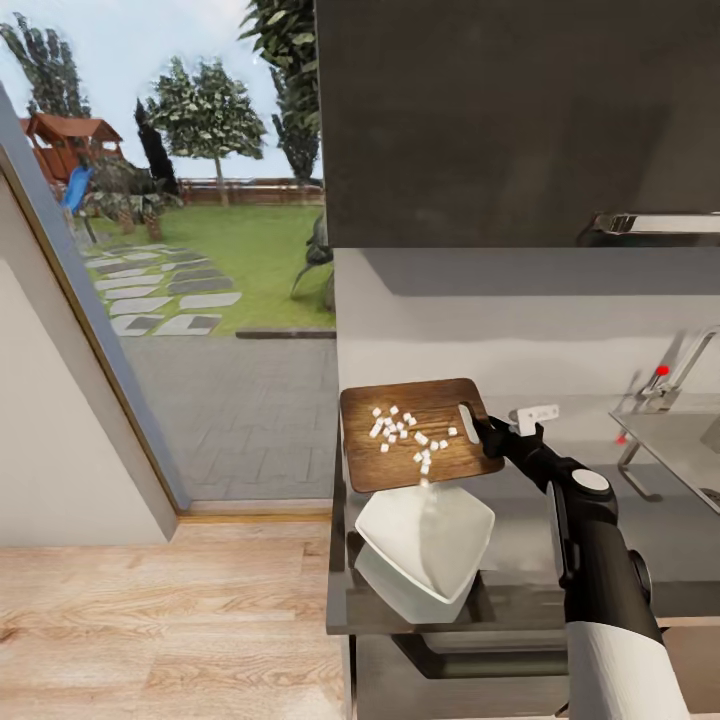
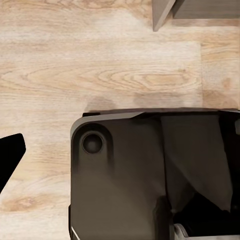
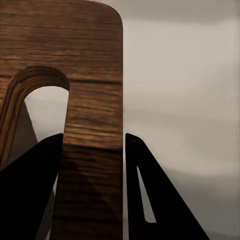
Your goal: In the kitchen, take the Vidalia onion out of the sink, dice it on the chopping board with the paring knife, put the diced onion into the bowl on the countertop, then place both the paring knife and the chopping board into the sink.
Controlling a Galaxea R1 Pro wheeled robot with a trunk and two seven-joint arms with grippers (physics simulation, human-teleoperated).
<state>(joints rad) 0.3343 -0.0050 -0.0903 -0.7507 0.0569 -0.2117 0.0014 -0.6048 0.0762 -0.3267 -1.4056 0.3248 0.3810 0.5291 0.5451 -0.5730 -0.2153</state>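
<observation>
Wooden chopping board (image 1: 415, 432), clamped at its handle end by the right gripper (image 1: 484, 430), should tilt slowly (bowl (image 1: 425, 545) seemingly below) so the diced onion (image 1: 405, 432) slides in.

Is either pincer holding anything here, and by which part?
The right pincer holds the board by its handle end, at the strip beside the slot. The left pincer is empty.

Black-and-white robot arm

The glossy black right arm (image 1: 590, 540) bore a round white cap at one joint and a white lower sleeve; its gripper fingers (image 3: 150, 200) were black, tapered wedges.
</observation>
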